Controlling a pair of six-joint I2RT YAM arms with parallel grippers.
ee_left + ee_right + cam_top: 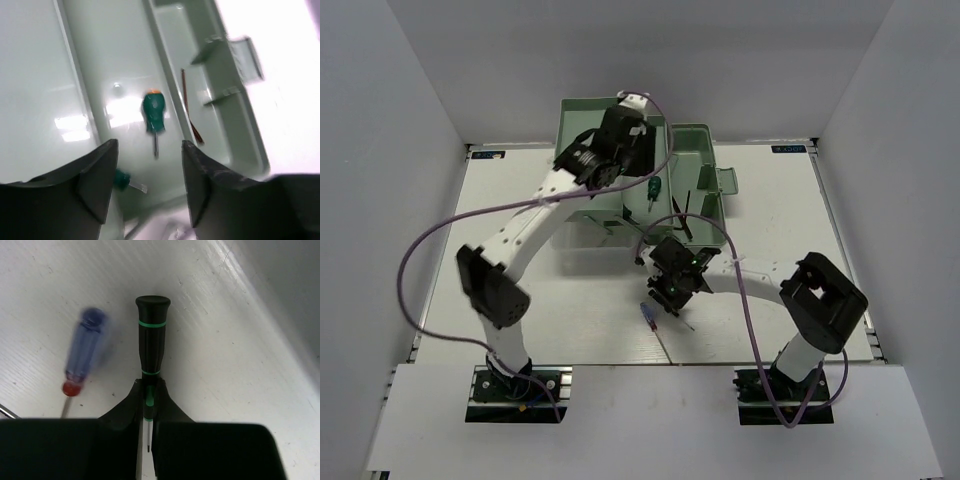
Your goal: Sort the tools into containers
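Overhead, the pale mint-green plastic toolbox [582,125] stands open at the far middle of the white worktop [520,200], and its narrower fold-out tray [705,150] is spread to the right. The left tool [638,158] hangs over the toolbox, just beside a stubby green-handled screwdriver [655,187] lying inside. On the near side of the toolbox, the right tool [670,295] sits low over the bare worktop, close to a blue-handled screwdriver [648,317].

From the left wrist, the left tool [147,185] is open: its dark, blunt fingers [97,175] stand apart with nothing between them. Beyond them is the toolbox's wide compartment, with a smooth, glossy floor. There lies the green-handled screwdriver [153,112], which has a rounded handle, an orange cap and a short steel shaft. A second green-handled screwdriver [121,179] shows beside one finger, mostly hidden. Across a dividing wall, in the narrow compartment, a thin reddish hex key [189,107] lies lengthwise.

From the right wrist, the right tool [148,405] is clamped on the neck of the black-handled screwdriver [151,335]. This one has a slim round handle, two green rings and a flared cap. Beside it the blurred, translucent blue-handled screwdriver [85,350], red at the collar, lies on the finely ridged worktop [225,365], outside the toolbox.
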